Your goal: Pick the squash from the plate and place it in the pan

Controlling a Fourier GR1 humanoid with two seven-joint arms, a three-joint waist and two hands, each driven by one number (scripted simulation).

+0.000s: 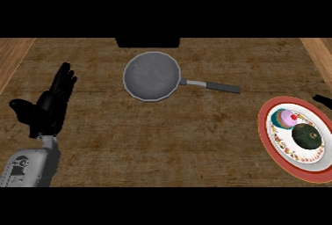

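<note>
A dark green round squash lies on a white plate with a red rim at the right edge of the counter. Beside it on the plate sits a small pink cupcake. A grey pan rests at the back middle, its dark handle pointing right. My left hand is at the left, fingers straight and raised, holding nothing. Only a black fingertip of my right hand shows at the right edge, just above the plate.
A dark block stands at the back edge behind the pan. Lighter wooden strips run along the far left and far right of the brown counter.
</note>
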